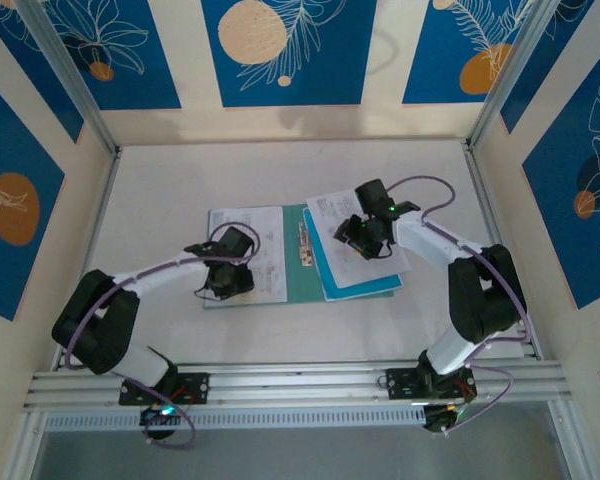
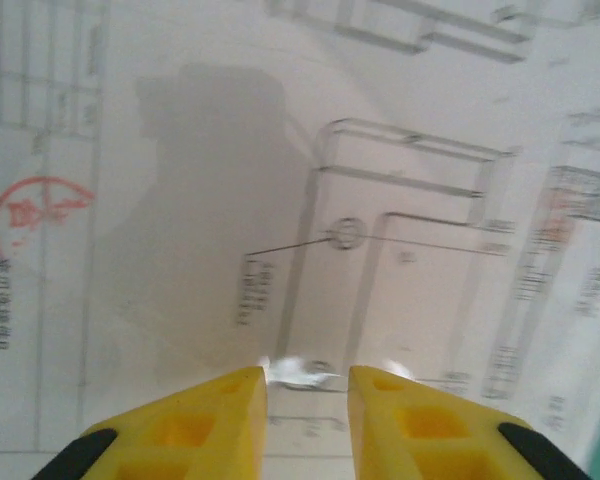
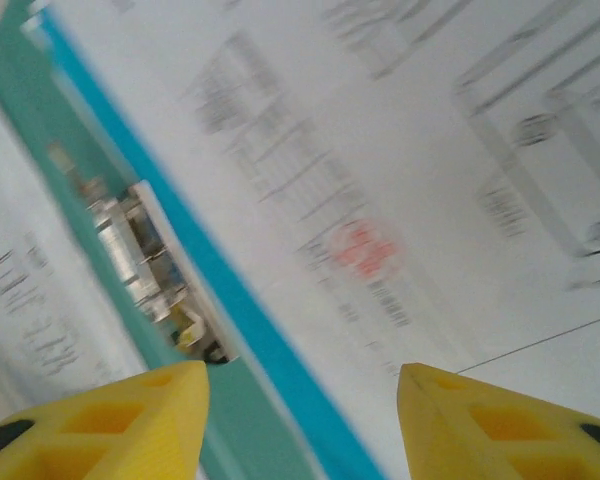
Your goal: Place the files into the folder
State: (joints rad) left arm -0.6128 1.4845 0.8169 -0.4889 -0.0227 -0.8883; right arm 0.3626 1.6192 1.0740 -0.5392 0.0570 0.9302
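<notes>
Your left gripper [image 2: 307, 378] sat over a printed sheet [image 2: 400, 150], fingers slightly apart. Your right gripper [image 3: 302, 372] gaped over the folder [image 3: 245, 420]

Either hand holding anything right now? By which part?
Right hand is open over a white printed paper sheet, holding nothing. Left hand is narrowly parted at another white diagram sheet; a pinch cannot be told.

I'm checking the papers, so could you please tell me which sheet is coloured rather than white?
The light-blue sheet on the folder's right half, peeking out under the tilted white sheet; the sheet on the left half is also white.
</notes>
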